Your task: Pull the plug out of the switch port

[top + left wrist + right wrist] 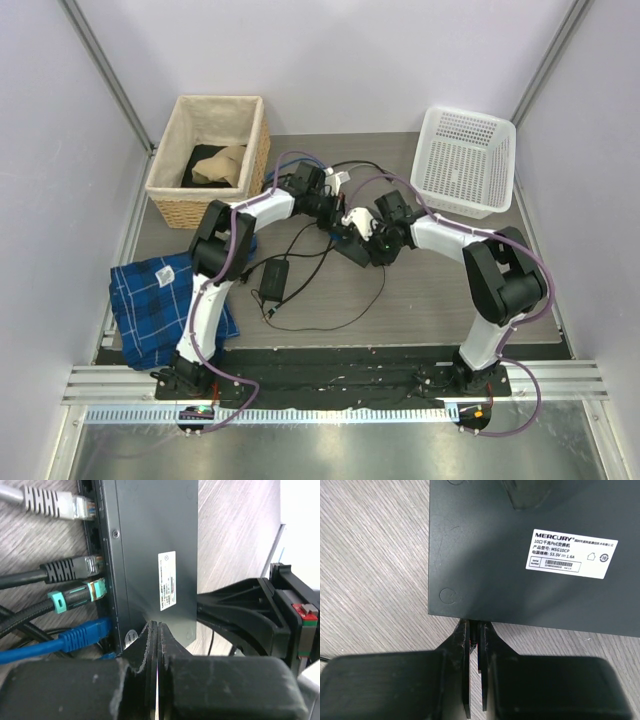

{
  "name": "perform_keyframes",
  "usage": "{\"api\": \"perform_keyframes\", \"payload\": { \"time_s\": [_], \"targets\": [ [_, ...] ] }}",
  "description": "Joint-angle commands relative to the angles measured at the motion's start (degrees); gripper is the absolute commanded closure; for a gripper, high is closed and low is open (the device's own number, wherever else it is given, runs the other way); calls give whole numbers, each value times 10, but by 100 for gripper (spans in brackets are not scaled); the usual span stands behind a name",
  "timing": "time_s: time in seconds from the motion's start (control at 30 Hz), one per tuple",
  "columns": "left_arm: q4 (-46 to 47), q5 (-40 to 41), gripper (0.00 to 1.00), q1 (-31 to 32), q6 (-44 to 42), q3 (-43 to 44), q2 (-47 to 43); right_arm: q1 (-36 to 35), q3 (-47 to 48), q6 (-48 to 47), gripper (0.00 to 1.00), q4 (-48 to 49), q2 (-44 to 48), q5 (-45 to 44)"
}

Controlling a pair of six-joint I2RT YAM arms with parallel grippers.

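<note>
switch port [485,545] | white label [571,550]: MERCURY, MSG10CP | left jaws clenched, empty | right jaws clenched, likely on something thin

Right gripper [474,626] closed — at switch port [495,555] edge.

Bench [420,300], wood-grain top. Far left: lined wicker basket [165,200]. Far right: white plastic basket [462,150]. Blue plaid cloth [150,300] at left edge. Black adapter brick [272,278] near centre.

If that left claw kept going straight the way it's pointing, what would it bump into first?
The flat black rectangular switch box: the left gripper, shut, has its tips right at the box's near edge, perhaps touching, though depth is unclear.
</note>
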State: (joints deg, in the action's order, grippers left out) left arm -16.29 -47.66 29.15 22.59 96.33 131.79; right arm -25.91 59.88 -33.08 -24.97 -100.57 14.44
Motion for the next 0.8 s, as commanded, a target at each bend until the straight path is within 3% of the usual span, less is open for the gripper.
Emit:
{"api": "perform_keyframes", "payload": {
  "time_s": [0.0,0.2,0.27,0.3,0.43,0.63,0.77],
  "targets": [
    [-26,102,100,11,-19,-10,30,2,-25,17,99,-55,-24,54],
    [-26,112,100,10,-19,-11,31,52,49,37,99,-140,-88,135],
    [-26,115,100,10,-19,-13,30,51,53,49,99,-139,-88,98],
    [-27,117,100,10,-19,-14,30,49,32,66,99,-92,-79,23],
    [-29,118,100,11,-24,-12,27,47,-18,94,99,-8,-42,-90],
    [-32,122,100,11,-27,-11,26,46,-6,117,99,-81,-72,10],
    [-32,122,100,11,-27,-14,26,45,-33,106,99,-89,-46,0]
  ]
}}
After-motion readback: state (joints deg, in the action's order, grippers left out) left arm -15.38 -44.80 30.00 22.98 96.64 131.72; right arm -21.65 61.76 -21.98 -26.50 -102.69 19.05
